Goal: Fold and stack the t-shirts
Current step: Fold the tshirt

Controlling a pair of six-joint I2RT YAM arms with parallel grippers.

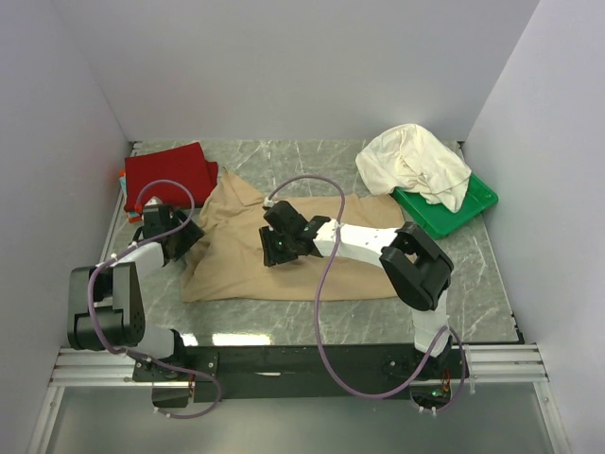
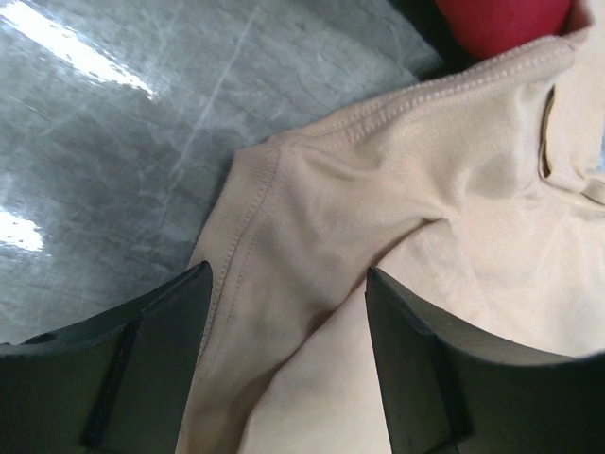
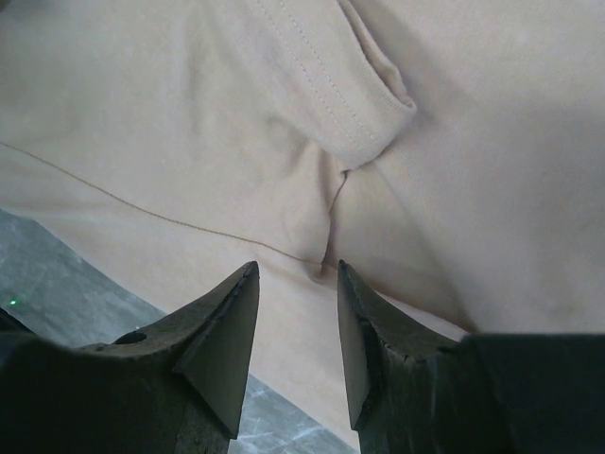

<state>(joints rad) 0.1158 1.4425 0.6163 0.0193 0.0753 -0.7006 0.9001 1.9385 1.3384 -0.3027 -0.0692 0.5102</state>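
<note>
- Tan shirt point(image 1: 236, 270) lies spread flat, long axis left-right; red shirt point(image 1: 170, 175) sits at its far-left corner.
- Left gripper point(image 2: 284, 284), jaws wide apart, straddles its left sleeve seam; right gripper point(image 3: 293, 274), jaws narrowly apart, points at a mid-shirt pucker.

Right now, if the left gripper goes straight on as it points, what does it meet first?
Probably the tan shirt: the open left gripper points at its cloth by a sleeve seam, with nothing between. How near it is, I cannot tell.
</note>
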